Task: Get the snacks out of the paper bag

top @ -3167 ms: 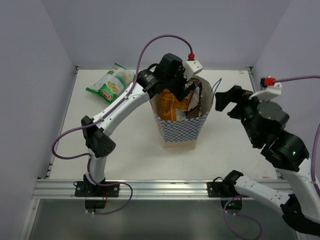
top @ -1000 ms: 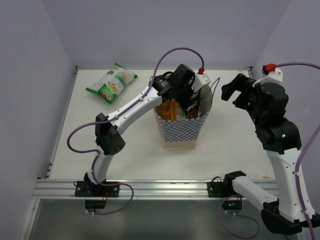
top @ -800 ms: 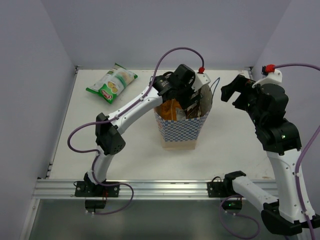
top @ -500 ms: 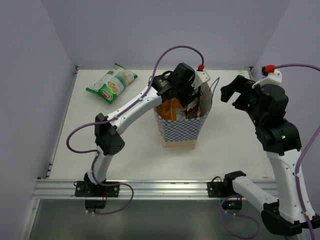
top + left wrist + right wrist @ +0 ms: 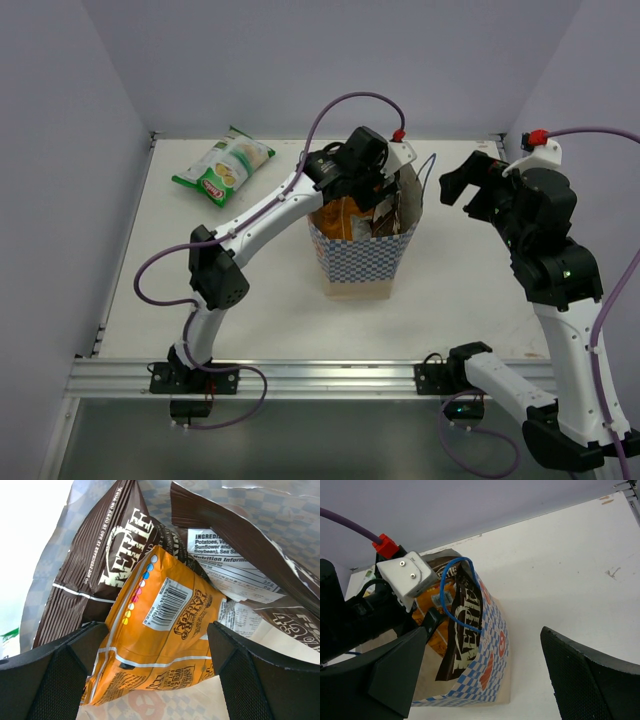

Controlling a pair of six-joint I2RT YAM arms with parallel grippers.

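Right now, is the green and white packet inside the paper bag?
No, the green and white packet lies flat on the table, well to the left of the paper bag.

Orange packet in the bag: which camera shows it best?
Left wrist: the orange packet lies mid-frame, barcode visible. The top view shows only an orange patch in the paper bag; the right wrist, a sliver.

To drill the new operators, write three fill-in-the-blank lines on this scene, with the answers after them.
Between the fingers of the left gripper sits a packet coloured ___.
The loose packet outside the bag is green and ___.
The right gripper is ___ and holds nothing.
Missing words: orange; white; open.
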